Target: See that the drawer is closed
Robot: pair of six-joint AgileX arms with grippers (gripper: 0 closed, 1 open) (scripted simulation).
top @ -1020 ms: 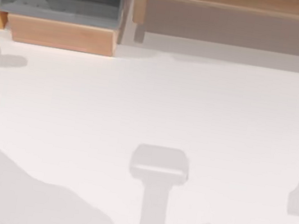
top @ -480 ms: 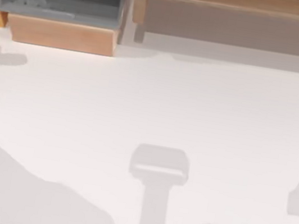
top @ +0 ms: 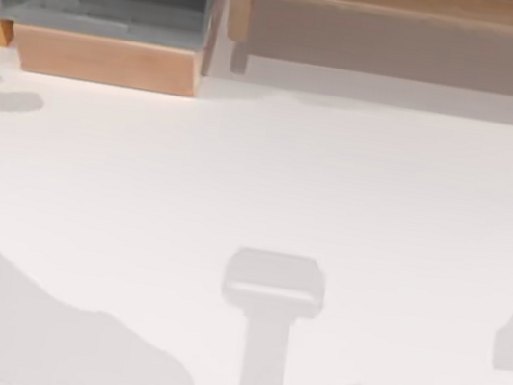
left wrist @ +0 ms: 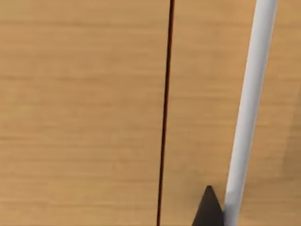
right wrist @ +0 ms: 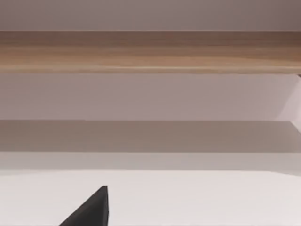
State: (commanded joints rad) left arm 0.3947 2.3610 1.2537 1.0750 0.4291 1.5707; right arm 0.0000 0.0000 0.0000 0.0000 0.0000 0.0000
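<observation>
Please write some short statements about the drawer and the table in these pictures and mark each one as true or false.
1. The drawer is fully shut. True: its front panel sits flush below the open grey compartment.
2. The drawer is at the table's far left. True.
3. The drawer's front panel is light tan wood. True.
4. A cup lies inside the grey compartment. False: its speckled floor is bare.
5. The wide cabinet is left of the drawer. False: it is to its right.

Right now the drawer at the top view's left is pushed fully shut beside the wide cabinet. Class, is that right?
Yes. The drawer is shut: the top view shows its tan front panel flush below an open grey compartment with a speckled floor. It does sit left of the wide cabinet.
</observation>
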